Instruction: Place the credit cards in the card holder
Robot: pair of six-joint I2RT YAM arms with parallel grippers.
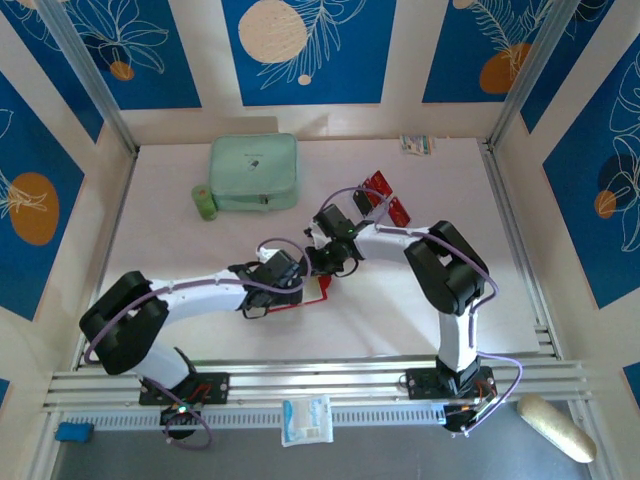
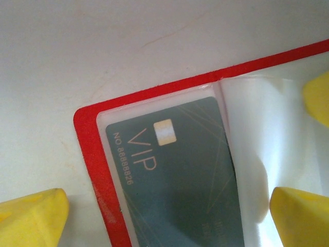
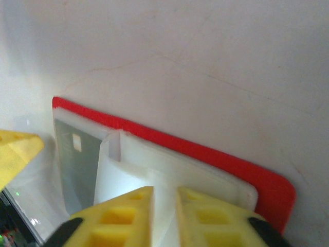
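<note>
Progress: one card housed, the others outstanding.
Open card holder (image 2: 93,154) lies at the centre of the bench (image 1: 180,240); a grey VIP card (image 2: 180,180) sits in its nine o'clock sleeve, while the three o'clock sleeve (image 3: 128,180) appears empty. Loose red cards (image 1: 385,197) lie at one o'clock, close together. Over it the left pincer (image 2: 169,211) is spread wide; the right pincer (image 3: 164,206) stands nearly closed astride that sleeve, grip not determinable.
</note>
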